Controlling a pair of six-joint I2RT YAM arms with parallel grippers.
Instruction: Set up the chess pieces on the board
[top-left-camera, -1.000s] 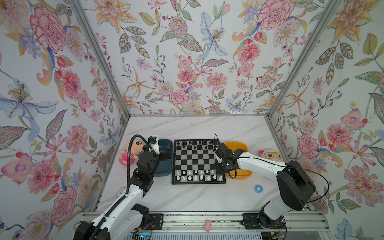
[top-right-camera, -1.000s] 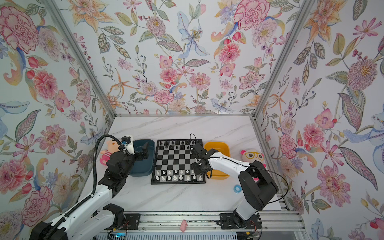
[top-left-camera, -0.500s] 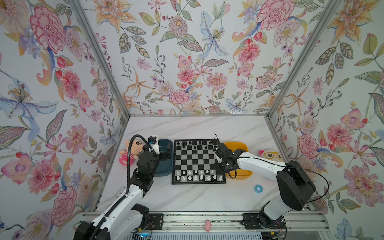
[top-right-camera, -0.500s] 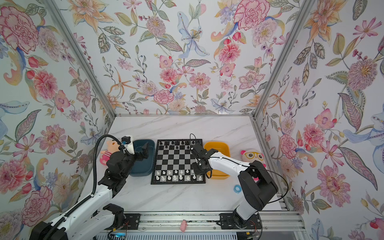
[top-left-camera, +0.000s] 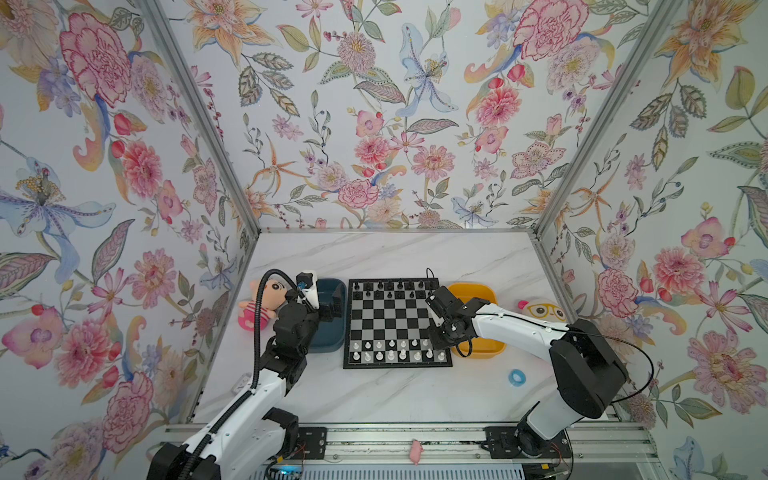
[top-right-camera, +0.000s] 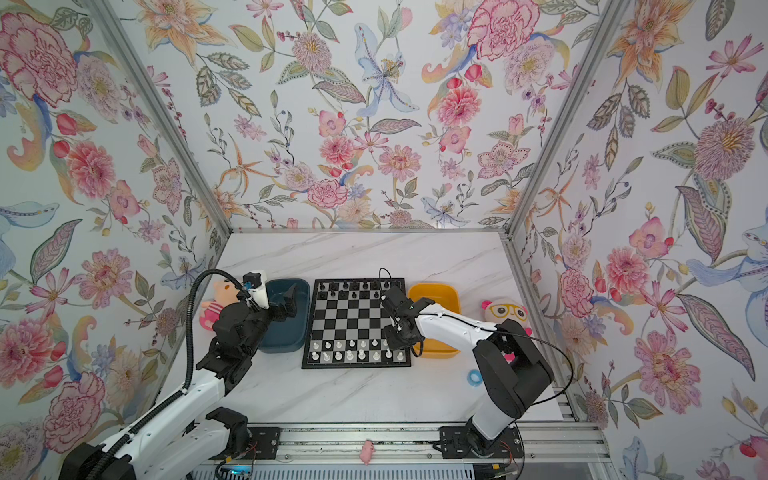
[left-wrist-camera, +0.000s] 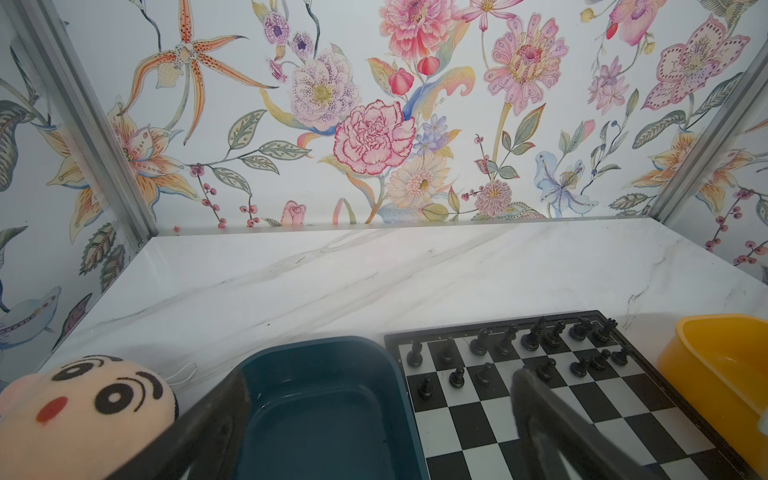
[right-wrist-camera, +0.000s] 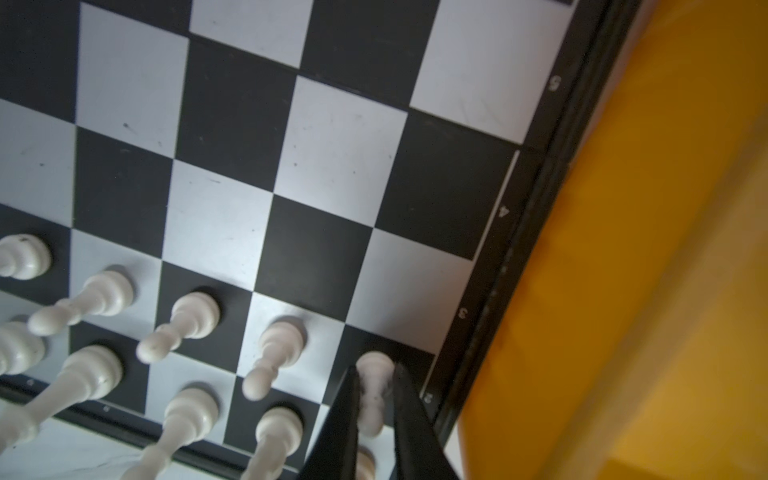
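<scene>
At the board's 9 o'clock a plush doll (top-left-camera: 259, 303) lies beside the teal tray (left-wrist-camera: 324, 395). The left gripper (left-wrist-camera: 374, 424) hangs over that tray with its fingers spread wide and nothing between them. The board (top-left-camera: 397, 322) sits mid-table, with black chessmen (top-left-camera: 388, 286) along its 12 o'clock edge and the white chess pieces (top-left-camera: 391, 344) in two rows along 6 o'clock. At about 5 o'clock the right gripper (top-left-camera: 437, 340) points down at the end file. Its fingers (right-wrist-camera: 345, 415) stand close on either side of a white pawn (right-wrist-camera: 373, 399), whose base is on a dark square of the second row. I cannot tell whether they pinch it or have slackened. Neither arm has shifted in the top views since a second ago, so I judge the pawn is set down and letting go is the step in hand, which would fill the end of the pawn row. The yellow tray (top-left-camera: 482, 351) stands at 3 o'clock. Everything rests on a white marbled tabletop (top-left-camera: 395, 257), walled on three sides by flowered wallpaper (top-left-camera: 374, 124).
</scene>
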